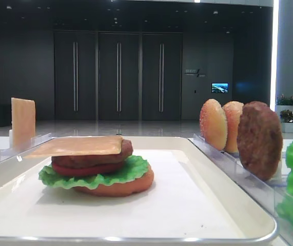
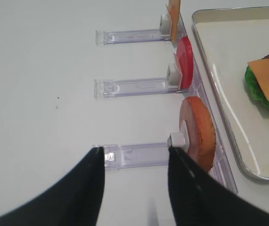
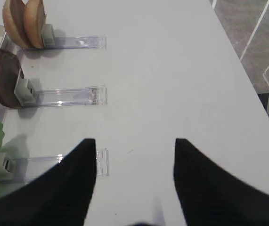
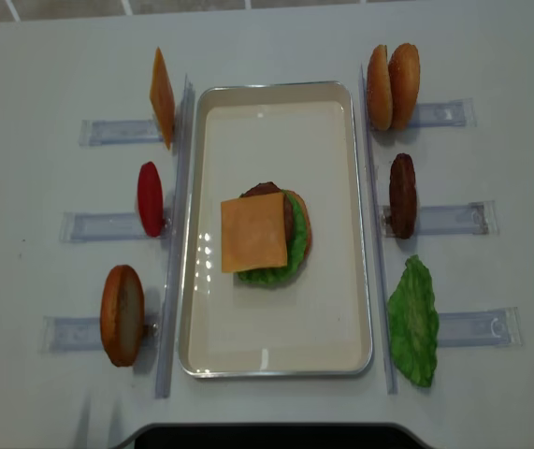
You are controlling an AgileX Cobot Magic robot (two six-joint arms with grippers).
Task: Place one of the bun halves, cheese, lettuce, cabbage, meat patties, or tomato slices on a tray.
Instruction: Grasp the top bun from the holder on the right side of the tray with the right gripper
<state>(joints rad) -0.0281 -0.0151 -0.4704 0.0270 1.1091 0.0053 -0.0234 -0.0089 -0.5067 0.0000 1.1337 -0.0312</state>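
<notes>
Both grippers' jaws stand wide and hold nothing, the left gripper (image 2: 134, 155) and right gripper (image 3: 135, 150) above bare table. Cheese (image 4: 253, 232) tops the stack on the tray (image 4: 276, 351).

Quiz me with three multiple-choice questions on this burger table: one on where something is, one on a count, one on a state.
1. Where is the lettuce standing in a rack?
A. right of the tray
B. left of the tray
C. on the stack

2. How many sesame bun halves stand in the rack?
A. one
B. two
C. four

3. What tops the stack on the tray?
A. tomato
B. bun
C. cheese

Answers: 1 A, the overhead view shows it at the tray's right. 2 B, a pair stands side by side. 3 C, the square slice lies uppermost.
</notes>
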